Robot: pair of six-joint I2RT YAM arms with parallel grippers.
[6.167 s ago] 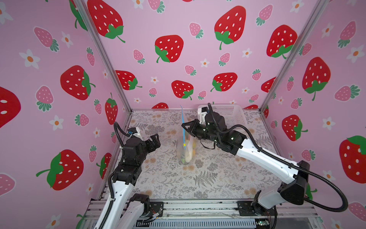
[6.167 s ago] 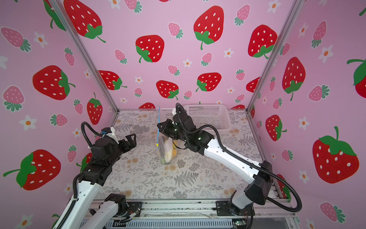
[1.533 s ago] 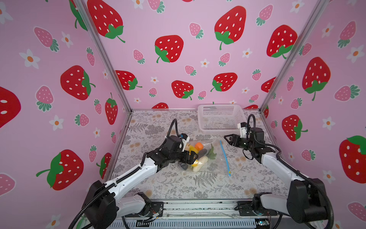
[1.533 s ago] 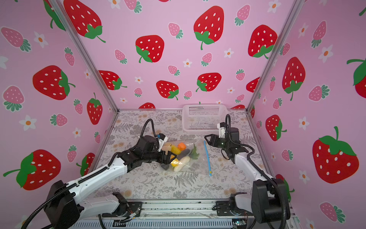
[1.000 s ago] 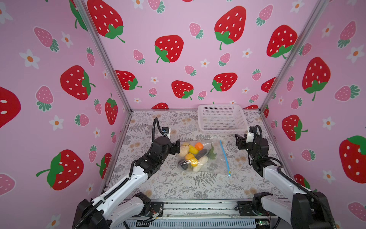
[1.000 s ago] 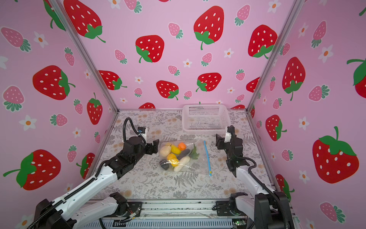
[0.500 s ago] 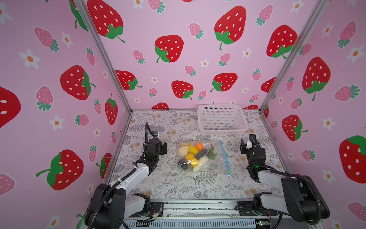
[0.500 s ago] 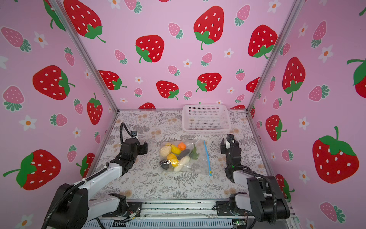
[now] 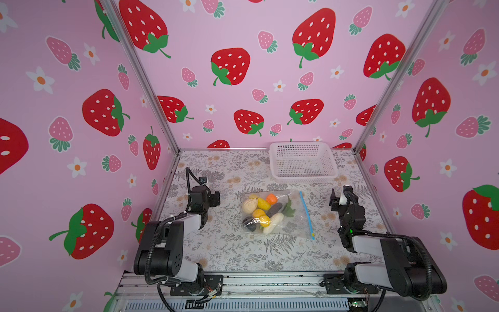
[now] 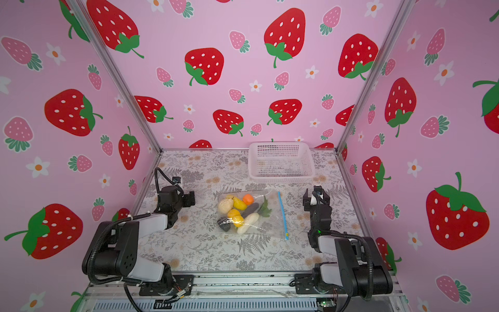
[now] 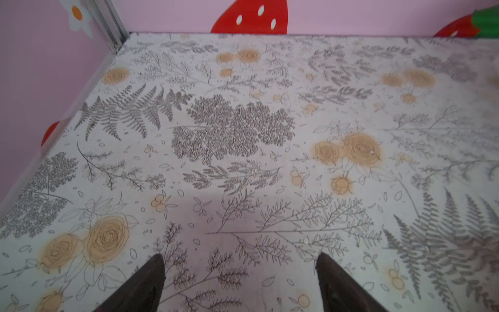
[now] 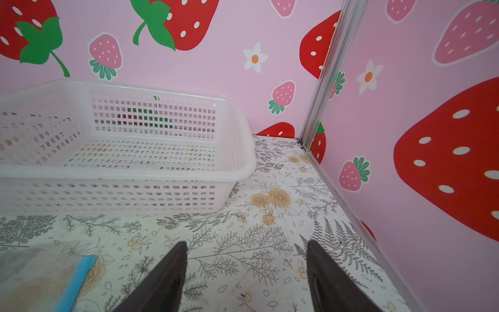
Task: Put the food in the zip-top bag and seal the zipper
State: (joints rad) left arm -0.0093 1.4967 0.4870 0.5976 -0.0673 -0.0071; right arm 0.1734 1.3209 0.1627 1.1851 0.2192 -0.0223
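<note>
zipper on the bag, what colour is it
Light blue, with a small yellowish end. The zipper shows whole in both top views; the right wrist view catches only one end.

White perforated basket point(image 9: 303, 177) sits back-right on the floral tabletop point(image 9: 232, 251) (pink strawberry walls point(image 9: 243, 32) all around).

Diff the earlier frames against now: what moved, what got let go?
The right tool let go of the zip-top bag, which it had held upright. The bag now lies flat, food inside, zipper on the right. The left tool reached to the bag, then withdrew. Both tools pulled back to their own sides, open and empty. The white basket stayed put.
</note>
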